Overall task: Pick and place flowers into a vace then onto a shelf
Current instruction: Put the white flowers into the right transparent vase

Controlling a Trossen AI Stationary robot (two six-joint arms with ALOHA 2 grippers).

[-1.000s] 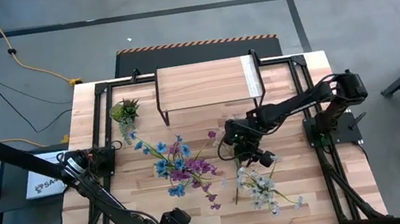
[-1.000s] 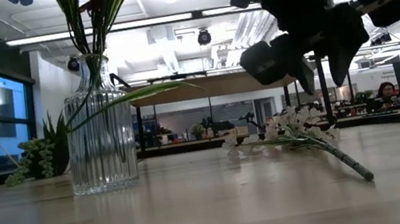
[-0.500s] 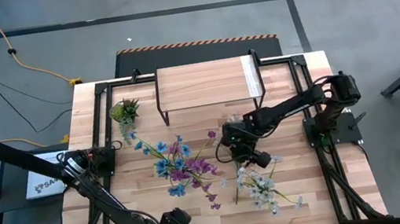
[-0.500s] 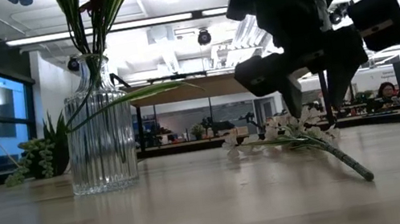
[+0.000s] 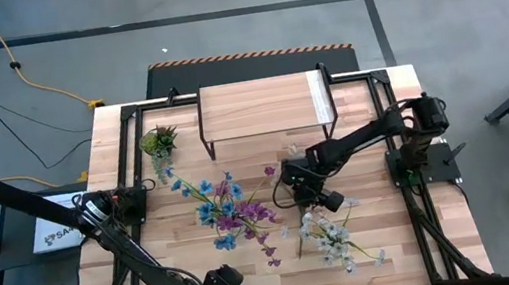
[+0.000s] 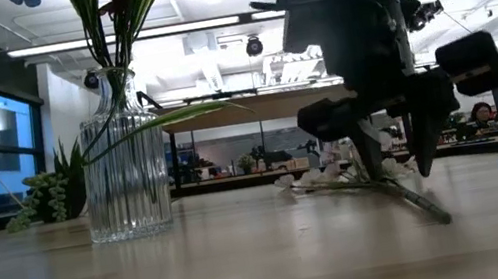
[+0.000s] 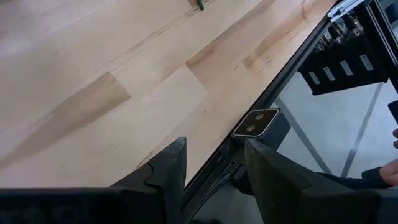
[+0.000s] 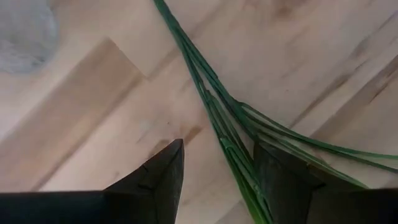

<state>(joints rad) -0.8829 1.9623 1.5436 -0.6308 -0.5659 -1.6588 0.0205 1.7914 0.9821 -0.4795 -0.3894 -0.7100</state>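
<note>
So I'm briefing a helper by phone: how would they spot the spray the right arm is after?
On the table, look past the shelf toward the right arm. Under its open tool lies a spray, flat and alone. Its blossoms are white and pale; the blue and purple ones stand in the vase.

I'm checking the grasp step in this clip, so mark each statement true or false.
1. The right gripper is open over the white spray's stem. True.
2. The shelf already bears the vase. False: the vase stands on the table.
3. The vase holds stems. True.
4. The left gripper grips a flower. False: it is open, holding nothing, near the table's edge.
</note>
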